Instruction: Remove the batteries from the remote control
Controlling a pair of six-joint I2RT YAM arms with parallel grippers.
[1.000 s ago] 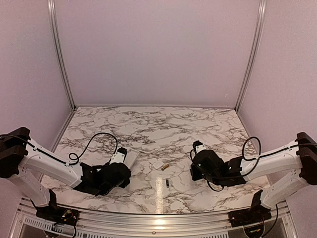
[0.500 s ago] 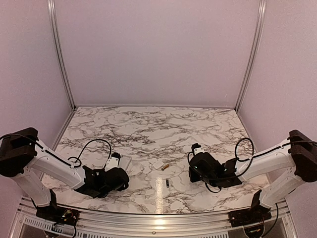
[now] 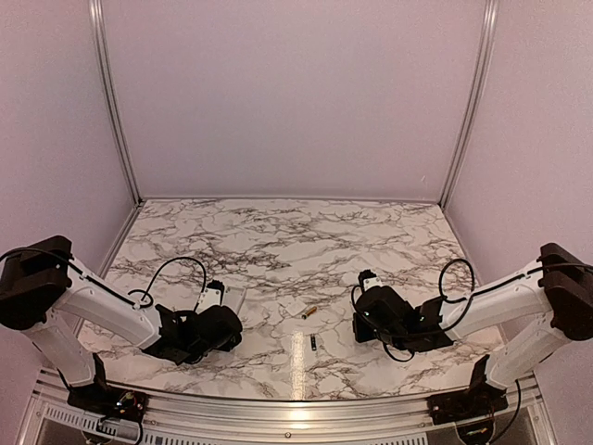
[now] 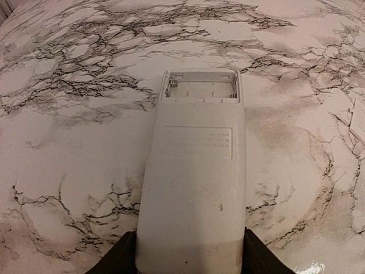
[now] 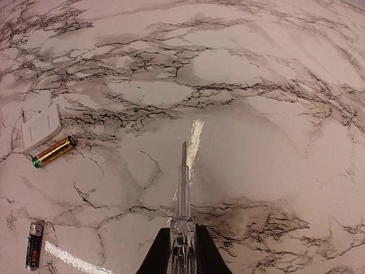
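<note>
White plastic fills the left hand [image 4: 191, 260]: its 2 dark fingers [image 4: 121, 258] stand wide apart, pressed against the long sides of the flat white rectangular remote control [image 4: 197, 182] at its near end. The remote lies back-up, low at the grey-veined marble counter [image 3: 278, 236]; whether it rests flat I cannot tell. Its battery bay at the far end is uncovered, bare plastic showing inside. Open marble stretches ahead and to both sides of it.

The right hand [image 5: 182, 251] is pinched almost closed on a thin pale translucent stick [image 5: 183, 182], which points forward, tip low toward the counter. Left of the stick lie a gold-orange cylindrical battery [image 5: 53, 152] and, nearer the arm bases, a dark cylindrical battery with a metallic end [image 5: 33, 245], well apart from each other. The gold one lies just beside a small white rounded plastic panel [image 5: 40, 127]. Open marble runs ahead and right of the stick's tip. In the overhead view both batteries sit between the 2 hands, and the aluminium rail [image 3: 296, 400] of the near edge runs in front of them.
</note>
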